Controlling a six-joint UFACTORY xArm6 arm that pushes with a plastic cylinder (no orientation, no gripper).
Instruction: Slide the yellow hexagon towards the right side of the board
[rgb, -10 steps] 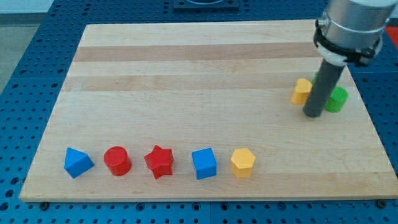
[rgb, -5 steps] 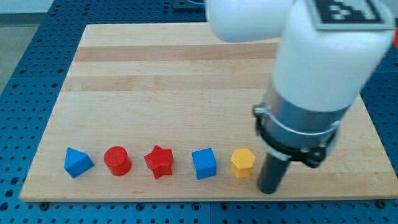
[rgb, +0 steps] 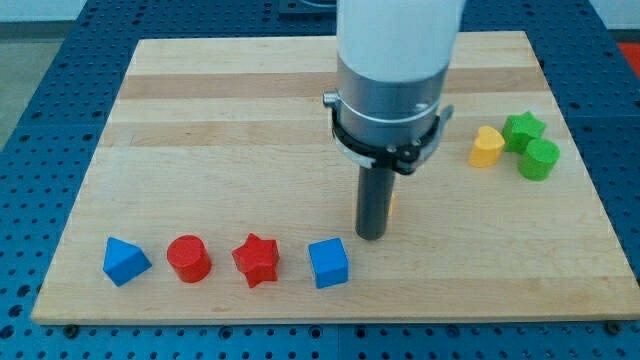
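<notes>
Only a thin yellow sliver of the yellow hexagon shows; it sits just right of the rod, which hides the rest of it. My tip rests on the wooden board a little right of the board's middle, above and right of the blue cube. The tip is close against the hexagon's near side; I cannot tell whether they touch.
A row lies near the view's bottom edge: a blue triangular block, a red cylinder, a red star and the blue cube. At the right stand a yellow block, a green star and a green cylinder.
The rod swung from the right cluster down to the right of the yellow hexagon, then moved up and left. The hexagon has left the bottom row and moved up, now behind the rod.
</notes>
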